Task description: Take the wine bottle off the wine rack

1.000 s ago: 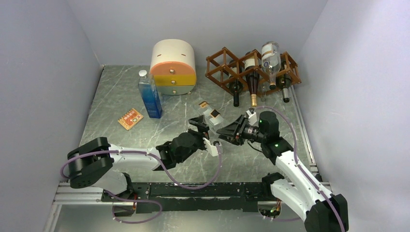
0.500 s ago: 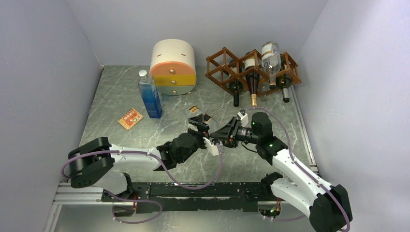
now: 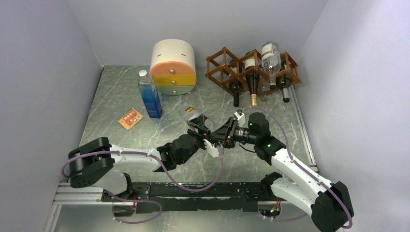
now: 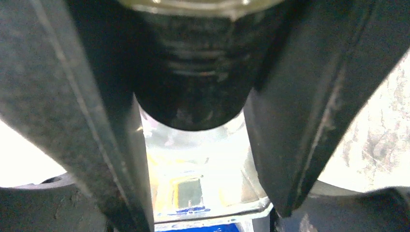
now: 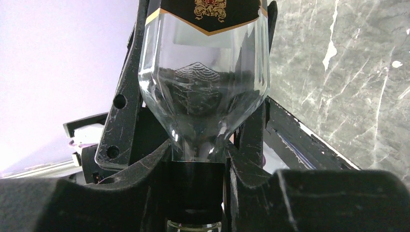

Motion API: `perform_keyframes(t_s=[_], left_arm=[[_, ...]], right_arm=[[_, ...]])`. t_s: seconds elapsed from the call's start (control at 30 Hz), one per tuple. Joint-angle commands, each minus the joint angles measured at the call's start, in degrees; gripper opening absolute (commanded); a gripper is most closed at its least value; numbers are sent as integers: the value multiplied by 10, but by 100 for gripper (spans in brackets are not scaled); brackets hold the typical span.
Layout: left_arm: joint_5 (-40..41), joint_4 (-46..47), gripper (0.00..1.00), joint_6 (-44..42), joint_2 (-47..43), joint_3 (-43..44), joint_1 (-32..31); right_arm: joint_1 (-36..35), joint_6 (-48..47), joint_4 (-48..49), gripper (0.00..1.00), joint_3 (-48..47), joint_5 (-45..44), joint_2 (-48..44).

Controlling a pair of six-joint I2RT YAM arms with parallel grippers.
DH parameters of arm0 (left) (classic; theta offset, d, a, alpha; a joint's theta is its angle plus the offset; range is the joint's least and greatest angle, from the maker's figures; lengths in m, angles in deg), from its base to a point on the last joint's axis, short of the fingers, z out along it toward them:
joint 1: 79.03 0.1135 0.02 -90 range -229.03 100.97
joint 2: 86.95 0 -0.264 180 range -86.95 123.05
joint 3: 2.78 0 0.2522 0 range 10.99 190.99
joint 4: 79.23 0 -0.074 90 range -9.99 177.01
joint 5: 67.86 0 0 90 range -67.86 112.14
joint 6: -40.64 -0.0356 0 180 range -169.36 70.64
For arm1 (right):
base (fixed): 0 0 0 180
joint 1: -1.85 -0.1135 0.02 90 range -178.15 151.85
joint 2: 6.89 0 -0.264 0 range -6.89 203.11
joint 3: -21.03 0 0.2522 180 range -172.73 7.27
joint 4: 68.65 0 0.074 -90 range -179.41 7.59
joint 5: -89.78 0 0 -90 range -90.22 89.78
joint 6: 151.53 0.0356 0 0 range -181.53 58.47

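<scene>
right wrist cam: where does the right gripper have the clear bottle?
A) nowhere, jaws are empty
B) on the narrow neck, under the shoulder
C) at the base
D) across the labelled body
B: in the right wrist view the right gripper is shut on the narrow neck of the clear bottle, and the bottle's shoulder and black label lie beyond its fingers.

One wine rack [image 3: 218, 68] — five bottles [image 3: 252, 79] racked; one drawer box [image 3: 173, 59].
</scene>
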Motion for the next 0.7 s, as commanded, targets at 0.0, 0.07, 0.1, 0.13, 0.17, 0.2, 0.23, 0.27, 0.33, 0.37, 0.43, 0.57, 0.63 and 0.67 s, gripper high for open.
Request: perform_keyframes(t_s=[0.0,0.07,0.1,0.13,0.17,0.2,0.23,0.27,0.33,0.37,0.43,0.57,0.63,0.67], left_arm=[[25,63,37,9,-24,4,-1],[25,65,20,12,-27,3,-1],[25,68,14,13,-29,2,-1],[25,69,10,15,-31,2,-1],[24,69,8,17,-32,2,-1],[23,68,7,19,-34,2,-1],[21,68,7,22,-36,2,-1],[19,67,7,26,-39,2,-1],[15,61,7,37,-44,3,-1],[12,60,7,42,-48,3,-1],[11,55,7,55,-55,5,-1],[8,40,7,94,-71,13,0],[4,32,7,125,-83,17,4],[-1,25,7,145,-89,21,9]], right_arm=[[-9,-54,47,2,-38,2,-15],[-9,-82,11,18,-54,-11,-19],[-9,-97,-7,28,-62,-21,-22],[-8,-110,-26,38,-73,-31,-25],[-8,-124,-40,49,-83,-41,-28],[-9,-138,-56,60,-95,-52,-32],[-8,-150,-74,71,-106,-64,-35],[-8,-164,-92,81,-119,-77,-38],[-7,-185,-125,98,-142,-102,-43],[-8,-196,-139,100,-157,-114,-45],[-8,-218,-177,100,-181,-140,-43],[-7,-284,-281,100,-254,-240,-42],[-7,-311,-331,100,-297,-301,-48],[-6,-322,-352,100,-322,-329,-52]])
